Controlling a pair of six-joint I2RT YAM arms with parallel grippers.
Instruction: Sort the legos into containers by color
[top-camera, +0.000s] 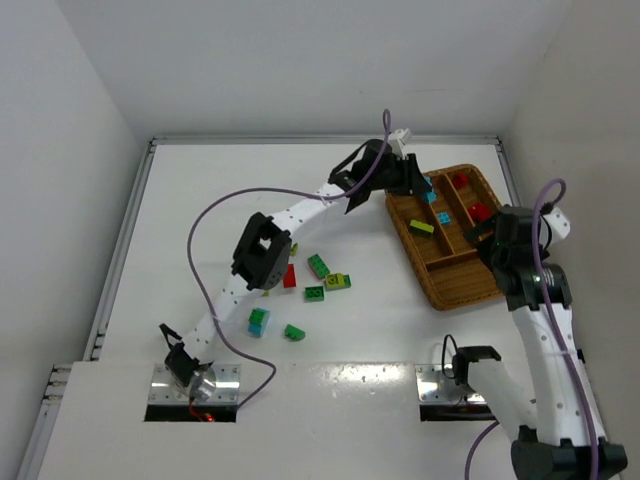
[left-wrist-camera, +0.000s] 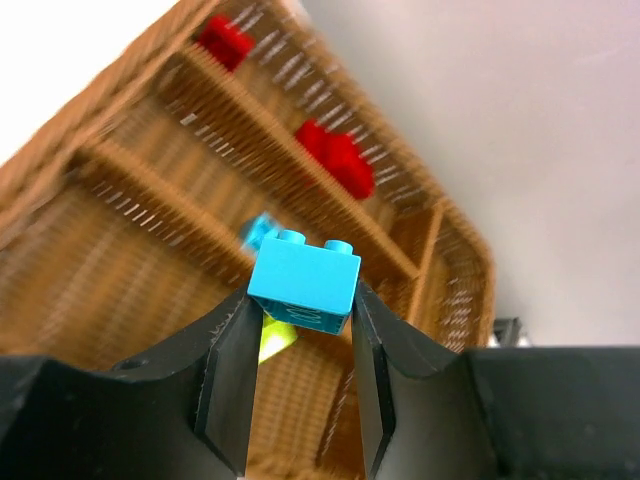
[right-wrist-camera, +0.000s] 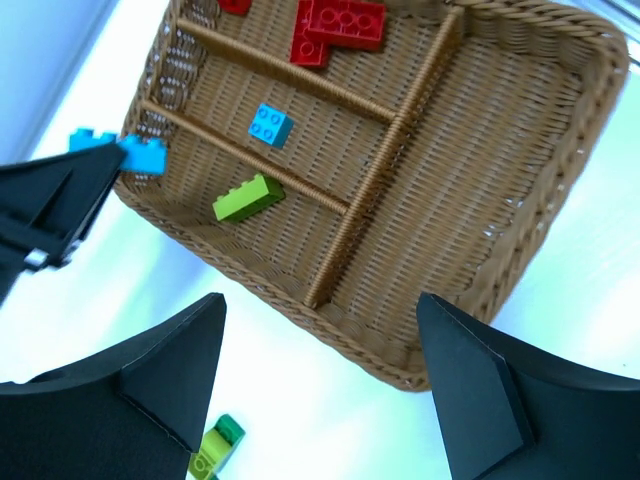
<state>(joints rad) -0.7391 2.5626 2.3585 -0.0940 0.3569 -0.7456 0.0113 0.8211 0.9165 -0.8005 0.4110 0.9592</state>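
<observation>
Cyan lego (left-wrist-camera: 303, 280) sits pinched by its sides in the closed left gripper (left-wrist-camera: 303, 315), studs pointing forward, held at the rim of the wicker tray (top-camera: 455, 290). That brings it close to the compartment where another cyan brick (right-wrist-camera: 270, 125) lies, divided off from the red bricks (right-wrist-camera: 340, 25) and the yellow-green brick (right-wrist-camera: 247, 197). The right gripper (right-wrist-camera: 318, 320) hangs over the tray, jaws wide and empty. Loose bricks (top-camera: 318, 268) wait on the table (top-camera: 200, 180).
</observation>
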